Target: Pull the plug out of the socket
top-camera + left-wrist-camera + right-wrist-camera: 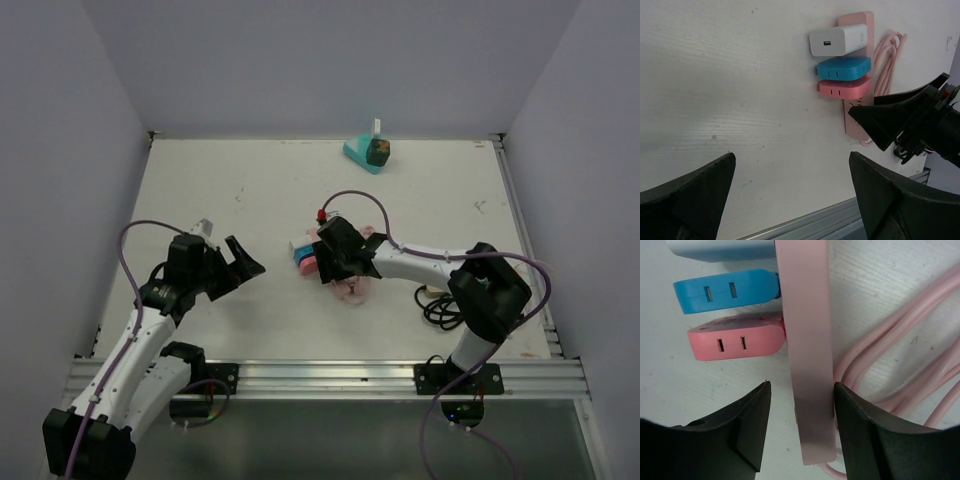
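Observation:
A pink power strip [807, 340] lies on the white table with three plugs in its left side: a white charger [720, 249], a blue plug [725, 290] and a pink plug [735, 337]. Its coiled pink cable [900, 360] lies to the right. My right gripper [802, 410] is open and straddles the strip's near end. The right finger [865, 425] touches the strip's edge and the left finger [735, 430] stands apart from it. My left gripper [792, 200] is open and empty, left of the plugs [844, 68]. From above, the right gripper [330, 262] covers most of the strip [352, 290].
A teal object [368, 152] with a dark top stands at the back edge. A black cable coil [440, 305] lies by the right arm's base. A metal rail [320, 375] runs along the near edge. Walls close in the table on three sides.

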You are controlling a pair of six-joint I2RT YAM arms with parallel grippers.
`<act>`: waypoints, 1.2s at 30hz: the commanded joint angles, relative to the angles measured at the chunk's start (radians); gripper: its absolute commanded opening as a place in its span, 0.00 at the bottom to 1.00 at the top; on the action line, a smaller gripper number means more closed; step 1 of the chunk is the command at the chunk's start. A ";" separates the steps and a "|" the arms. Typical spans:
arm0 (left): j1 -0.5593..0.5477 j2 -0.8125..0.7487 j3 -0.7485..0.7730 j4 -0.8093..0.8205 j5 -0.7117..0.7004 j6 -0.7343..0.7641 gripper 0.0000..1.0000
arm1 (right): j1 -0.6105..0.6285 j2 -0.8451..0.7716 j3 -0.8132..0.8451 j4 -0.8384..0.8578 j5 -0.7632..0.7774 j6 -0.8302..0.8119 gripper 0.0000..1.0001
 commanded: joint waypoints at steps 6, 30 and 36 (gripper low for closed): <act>-0.027 0.017 -0.047 0.126 0.051 -0.086 1.00 | 0.006 0.075 0.044 -0.028 -0.029 0.002 0.52; -0.303 0.371 0.065 0.425 -0.126 -0.277 1.00 | 0.006 -0.148 -0.126 0.257 -0.092 0.155 0.00; -0.364 0.460 0.104 0.505 -0.143 -0.295 1.00 | 0.006 -0.176 -0.148 0.278 -0.118 0.183 0.00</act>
